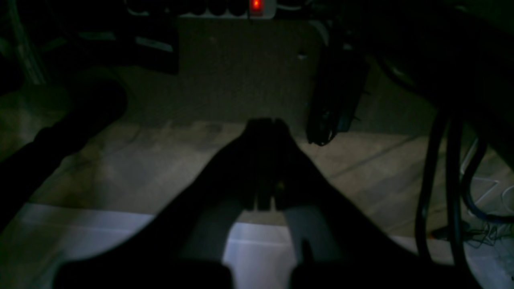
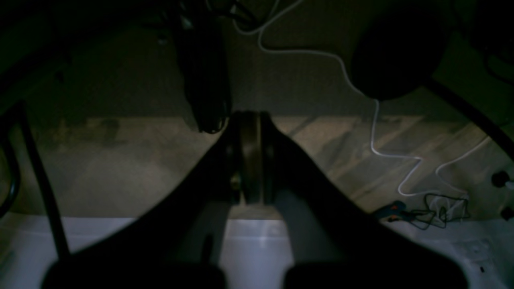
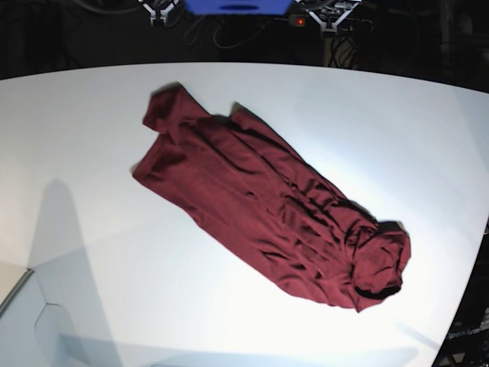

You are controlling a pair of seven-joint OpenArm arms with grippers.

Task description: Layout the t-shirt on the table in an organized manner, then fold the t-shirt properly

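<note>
Both sets of jaws are pressed together with nothing between them: the left gripper (image 1: 267,124) and the right gripper (image 2: 249,118) each hang past the table (image 3: 92,138) edge, over a dim floor (image 1: 160,160) with cables (image 2: 375,132) and a power strip (image 1: 225,8) showing a red light. The t-shirt (image 3: 267,202) lies on the table, crumpled into a long diagonal strip from the table's far-left area toward its near-right edge, wrinkly and bunched up at the near-right end, well apart from both grippers as far as the base view shows.
</note>
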